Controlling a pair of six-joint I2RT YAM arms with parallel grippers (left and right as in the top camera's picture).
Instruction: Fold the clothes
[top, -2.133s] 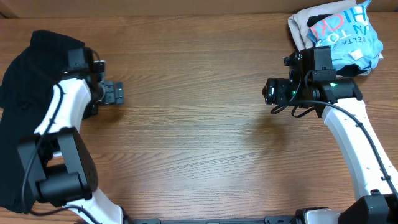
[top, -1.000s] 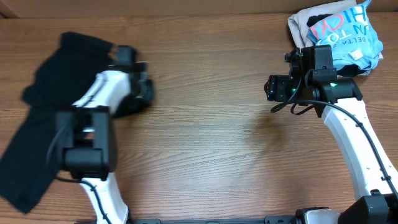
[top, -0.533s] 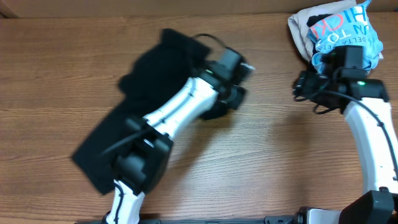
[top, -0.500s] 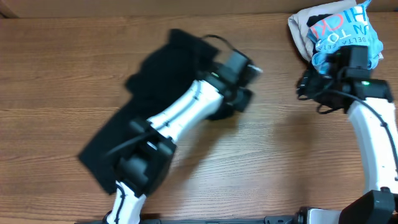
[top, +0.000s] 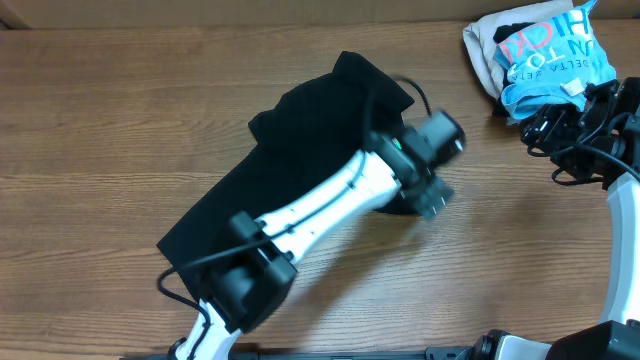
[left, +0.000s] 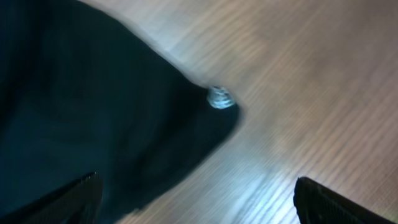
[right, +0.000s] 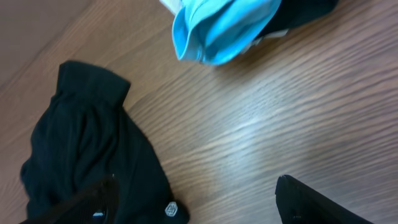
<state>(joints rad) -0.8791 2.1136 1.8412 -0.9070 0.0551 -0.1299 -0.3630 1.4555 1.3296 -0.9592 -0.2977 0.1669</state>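
The black shirt (top: 300, 130) lay crumpled on the wooden table (top: 120, 110). It ran in a long diagonal from a bunched end near the far middle of the table down to a flatter end towards the near left. The left arm (top: 330, 205) stretched lengthwise over it, with its white link passing above the cloth.

In the left wrist view the dark fabric filled the left part of the picture and narrowed to a rounded corner. The small round white logo (left: 219, 97) sat right at that edge, and bare wood lay beyond it. The left gripper (left: 196, 186) was blurred from overhead. Its own camera showed the jaws spread wide, one over the black cloth and the other over bare wood, with nothing seen pinched between them.

The right gripper (right: 196, 183) was likewise spread wide and empty, above bare wood. In its view the shirt's bunched end lay to the left and a fold of the light-blue-and-white garment (right: 217, 31) lay at the top.

From overhead, that garment with its pink lettering was heaped in the far right corner on a beige garment (top: 480, 45). The right gripper was just beside the near edge of the heap, apart from the shirt
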